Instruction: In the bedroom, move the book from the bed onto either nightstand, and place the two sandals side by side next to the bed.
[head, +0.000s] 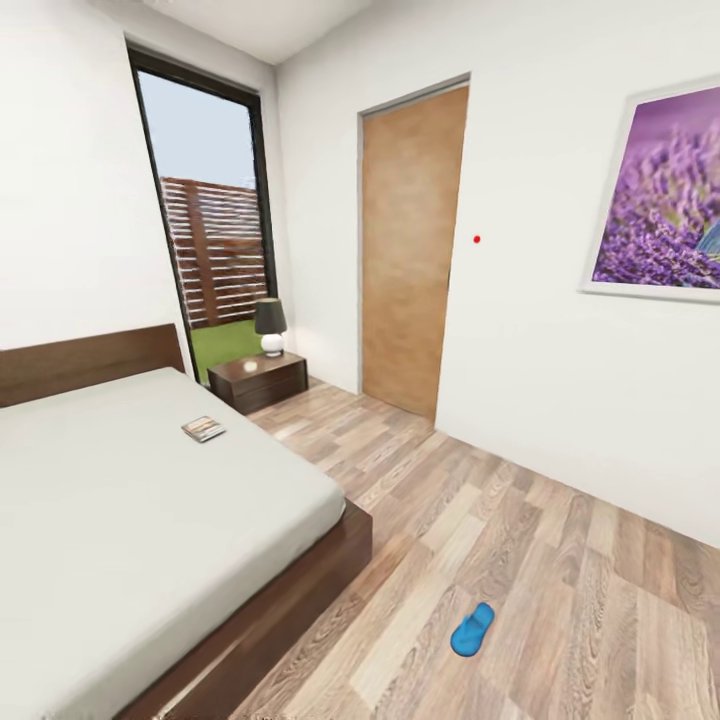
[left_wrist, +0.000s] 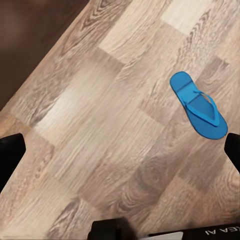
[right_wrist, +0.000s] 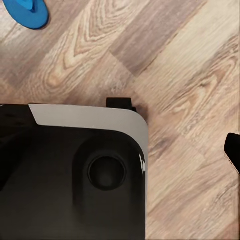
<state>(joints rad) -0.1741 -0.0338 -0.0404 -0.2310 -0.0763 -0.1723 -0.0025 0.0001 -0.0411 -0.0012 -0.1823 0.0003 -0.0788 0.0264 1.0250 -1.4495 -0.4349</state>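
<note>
The book (head: 203, 429) lies flat on the pale mattress of the bed (head: 150, 520), left of centre in the head view and near the mattress's right-hand edge. We judge it light, thin and fairly stiff. Lying flush on soft bedding, it offers little to pinch, so we would take it by an edge, most likely the one facing the floor side.

One blue sandal (head: 472, 629) rests on the wood-plank floor (head: 560, 560) at the lower middle of the head view, apart from the bed frame. The left wrist view shows it at the right of the frame (left_wrist: 198, 105), sole down, thong strap up. We expect it to be light, flexible and a little rubbery. The strap or the side rim looks like the best hold. A blue tip also sits at the upper left of the right wrist view (right_wrist: 27, 12), though we cannot tell whether it is the same sandal.

The nightstand (head: 259, 380) stands beyond the bed under a lamp (head: 270, 327), beside the window.

The left gripper (left_wrist: 120, 150) hangs over bare floor with its dark fingertips at opposite edges of the frame, spread wide and holding nothing. How the right gripper stands we cannot tell.
</note>
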